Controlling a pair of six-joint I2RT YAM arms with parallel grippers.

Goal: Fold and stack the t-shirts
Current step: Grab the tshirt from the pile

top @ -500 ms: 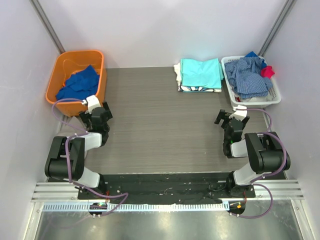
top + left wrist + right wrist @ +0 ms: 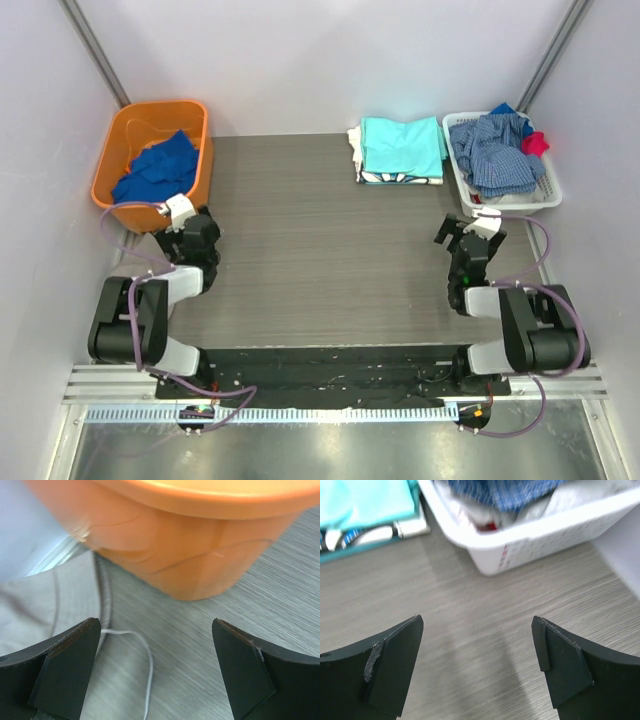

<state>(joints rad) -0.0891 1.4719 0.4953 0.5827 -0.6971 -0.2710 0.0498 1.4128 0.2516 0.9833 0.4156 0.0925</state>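
A royal blue t-shirt (image 2: 155,168) lies crumpled in the orange tub (image 2: 115,150) at the back left. A folded aqua t-shirt (image 2: 402,146) tops a small stack at the back centre, with white cloth under it; it also shows in the right wrist view (image 2: 365,500). My left gripper (image 2: 184,222) is open and empty, low over the table just in front of the orange tub (image 2: 200,535). My right gripper (image 2: 468,232) is open and empty, just in front of the white basket (image 2: 550,195).
The white basket (image 2: 560,525) at the back right holds the blue-and-white checked garment (image 2: 495,150) and a small red cloth (image 2: 537,142). A thin white cable (image 2: 145,660) lies on the table between my left fingers. Grey walls close in both sides.
Both arms have shifted slightly: the left gripper moved a little left and toward the front, the right gripper a little toward the basket. The clothes have not moved.
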